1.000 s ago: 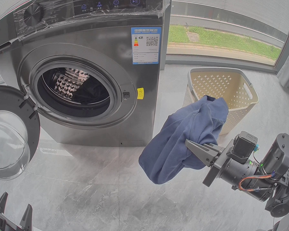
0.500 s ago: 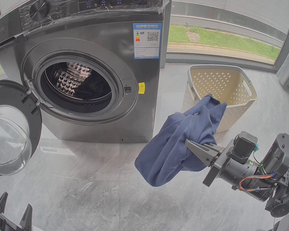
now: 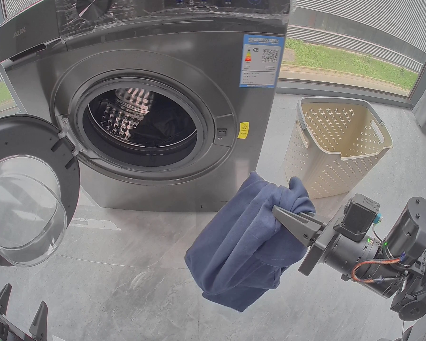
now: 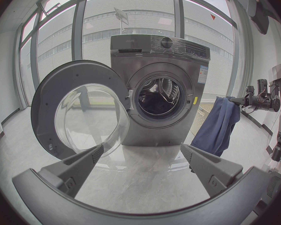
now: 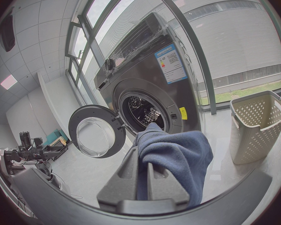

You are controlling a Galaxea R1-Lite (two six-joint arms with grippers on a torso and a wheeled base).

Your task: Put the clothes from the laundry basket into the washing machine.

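Observation:
My right gripper (image 3: 280, 214) is shut on a blue garment (image 3: 244, 247), which hangs from it above the floor, in front of and to the right of the washing machine (image 3: 175, 48). The same garment (image 5: 175, 153) drapes over the closed fingers (image 5: 128, 175) in the right wrist view. The machine's drum opening (image 3: 139, 121) stands open with dark cloth inside, and its door (image 3: 26, 190) is swung out to the left. The cream laundry basket (image 3: 338, 145) stands to the machine's right. My left gripper (image 4: 142, 152) is open and holds nothing, low at the near left (image 3: 21, 306).
Grey tiled floor (image 3: 128, 271) stretches between me and the machine. A glass window wall (image 3: 364, 39) runs behind the basket. The open door takes up room on the left of the machine.
The head view has shifted, so the machine and basket now sit farther right. The blue garment has come away from the basket and hangs lower and nearer the machine.

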